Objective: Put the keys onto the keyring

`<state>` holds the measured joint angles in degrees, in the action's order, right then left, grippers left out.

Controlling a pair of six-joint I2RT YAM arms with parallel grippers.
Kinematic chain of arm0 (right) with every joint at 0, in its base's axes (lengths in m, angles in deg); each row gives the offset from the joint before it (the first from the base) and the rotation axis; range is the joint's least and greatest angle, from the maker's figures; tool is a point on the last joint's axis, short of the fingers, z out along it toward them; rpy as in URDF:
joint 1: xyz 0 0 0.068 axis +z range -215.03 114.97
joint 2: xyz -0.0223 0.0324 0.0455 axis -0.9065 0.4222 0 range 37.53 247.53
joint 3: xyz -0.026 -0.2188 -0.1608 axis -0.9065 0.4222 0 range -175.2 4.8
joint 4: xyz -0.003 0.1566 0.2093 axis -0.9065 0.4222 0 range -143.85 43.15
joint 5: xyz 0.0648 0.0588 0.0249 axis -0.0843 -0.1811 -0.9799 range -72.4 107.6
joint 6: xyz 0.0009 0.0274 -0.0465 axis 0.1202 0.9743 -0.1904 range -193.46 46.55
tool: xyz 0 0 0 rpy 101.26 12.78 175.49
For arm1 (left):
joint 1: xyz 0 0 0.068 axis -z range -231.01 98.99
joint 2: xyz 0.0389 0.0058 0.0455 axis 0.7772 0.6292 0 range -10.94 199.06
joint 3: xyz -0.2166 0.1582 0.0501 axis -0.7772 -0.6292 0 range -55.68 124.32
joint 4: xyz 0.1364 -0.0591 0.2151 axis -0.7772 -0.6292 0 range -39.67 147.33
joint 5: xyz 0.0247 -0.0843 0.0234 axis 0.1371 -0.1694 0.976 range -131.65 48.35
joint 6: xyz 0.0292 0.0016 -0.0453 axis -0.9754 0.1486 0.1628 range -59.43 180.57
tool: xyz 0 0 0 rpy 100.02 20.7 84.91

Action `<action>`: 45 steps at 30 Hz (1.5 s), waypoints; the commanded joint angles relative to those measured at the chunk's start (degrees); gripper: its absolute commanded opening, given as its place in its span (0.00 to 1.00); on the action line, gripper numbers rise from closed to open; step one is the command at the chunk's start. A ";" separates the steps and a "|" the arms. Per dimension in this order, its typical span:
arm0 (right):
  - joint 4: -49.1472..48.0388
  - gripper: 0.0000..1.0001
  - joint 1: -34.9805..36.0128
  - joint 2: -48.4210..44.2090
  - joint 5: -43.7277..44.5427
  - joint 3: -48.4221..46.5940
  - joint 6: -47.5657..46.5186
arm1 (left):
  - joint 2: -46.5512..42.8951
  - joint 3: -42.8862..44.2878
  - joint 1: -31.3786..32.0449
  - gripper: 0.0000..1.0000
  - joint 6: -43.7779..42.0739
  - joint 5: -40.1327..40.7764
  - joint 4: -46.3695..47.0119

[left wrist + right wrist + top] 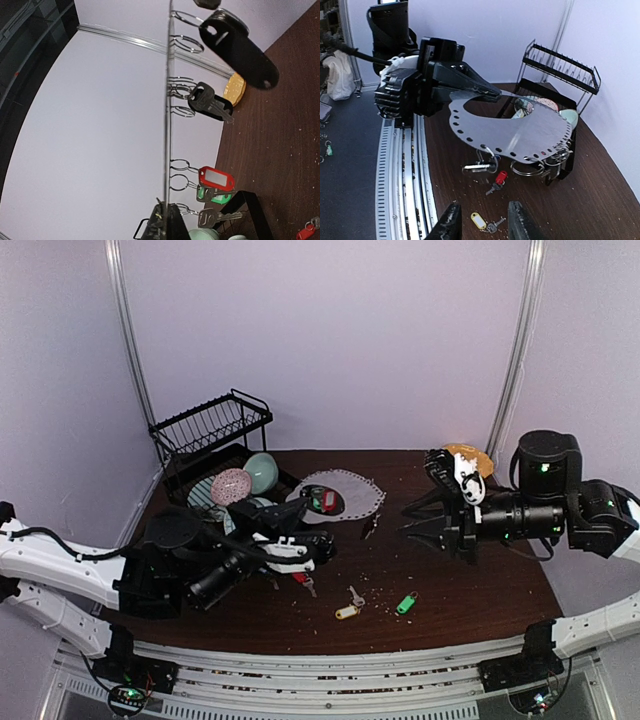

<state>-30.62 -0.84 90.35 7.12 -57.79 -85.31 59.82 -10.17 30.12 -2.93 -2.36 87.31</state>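
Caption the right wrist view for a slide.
Left pincer holds the keyring aloft, keys dangling; open right pincer above a yellow-tagged key.

The black key tag (239,47) is blurring near the left wrist lens, the keyring (167,125) is running off the top, and the right gripper (483,212) is being cropped below

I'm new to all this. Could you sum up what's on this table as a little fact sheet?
Held: keyring, lifted off the table by the left gripper, shut on its edge
Free: right gripper, open and empty
On the ring: keys hanging from rim holes, one a red-tagged key
Loose on table: yellow-tagged key, green-tagged key, among others
Background: dish rack
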 commanded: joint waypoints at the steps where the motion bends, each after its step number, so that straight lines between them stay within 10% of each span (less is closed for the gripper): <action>1: -13.06 0.32 -1.91 -2.79 -9.12 3.94 7.49 | -3.41 -0.68 0.42 0.00 3.61 -5.56 9.21; 12: -34.08 0.18 -2.97 -2.66 -15.14 9.86 20.90 | -2.05 -0.96 0.86 0.00 2.16 -8.12 15.01; 28: -38.13 0.16 -2.90 0.02 -18.40 10.85 22.07 | -2.19 -0.52 0.97 0.00 2.10 -7.77 13.91; 32: -38.26 0.02 -2.95 0.16 -18.96 11.00 21.91 | -2.26 -0.43 1.01 0.00 1.99 -7.82 13.79; 38: -30.84 0.00 -2.93 -0.04 -17.50 9.10 18.24 | -2.32 0.32 0.97 0.00 2.12 -7.30 12.30; 45: 0.45 0.00 -2.74 5.06 -4.62 -4.39 3.60 | -1.15 1.91 1.05 0.00 -4.34 0.03 5.13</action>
<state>-48.92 -3.56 92.57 -6.19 -55.45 -72.50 58.01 -10.97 30.82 -2.93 -6.52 92.97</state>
